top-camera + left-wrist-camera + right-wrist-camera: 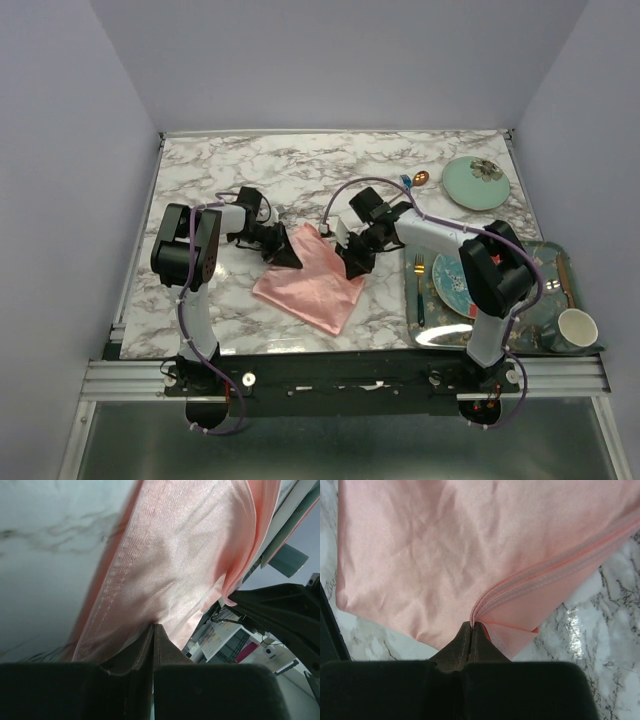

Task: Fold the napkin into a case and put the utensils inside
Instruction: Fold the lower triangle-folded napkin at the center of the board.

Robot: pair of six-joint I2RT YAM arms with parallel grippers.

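Clamped left tool [154,627] on napkin [190,555] edge, clamped right tool [471,625] on stacked hems just ahead. Mid-fold. Next: open left tool, then clamp it again.

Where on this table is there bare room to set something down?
Bare marble table runs along the far edge, from the left corner to the pale green round dish. The middle is crowded: the left gripper and right gripper pinch the salmon-pink satin napkin. The dark rectangular tray at right is full.
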